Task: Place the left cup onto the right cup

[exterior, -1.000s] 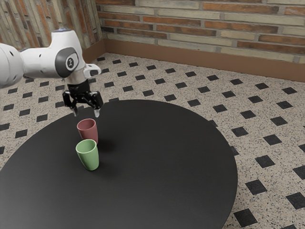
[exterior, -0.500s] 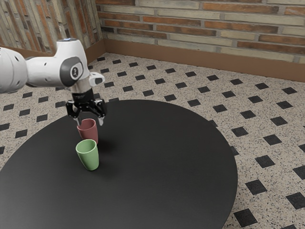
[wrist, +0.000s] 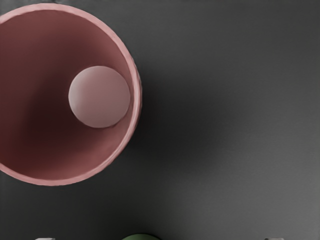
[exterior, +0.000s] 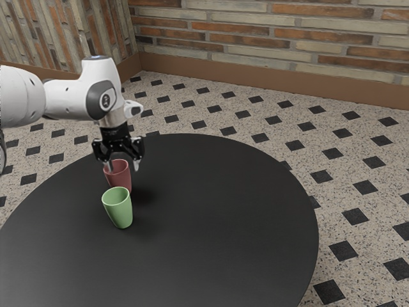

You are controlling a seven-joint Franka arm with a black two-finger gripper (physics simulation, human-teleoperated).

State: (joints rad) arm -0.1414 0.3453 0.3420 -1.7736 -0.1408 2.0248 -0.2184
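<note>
Red cup (exterior: 117, 176) stands upright on the black table (exterior: 223, 217), mouth up, directly beneath the end effector (exterior: 121, 164). The fingers are spread apart and grip nothing. One fingertip appears level with the rim, the other just outside the wall. The green cup (exterior: 117, 208) sits just beside the red one, on the side away from the arm. A short vertical drop looks enough to straddle the wall.

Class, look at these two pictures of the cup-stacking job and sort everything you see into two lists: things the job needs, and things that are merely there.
Needed for the job:
- red cup
- green cup
- tool, open above the red cup

Merely there:
- black table, which only bears the cups
- tiled floor
- brick wall
</note>
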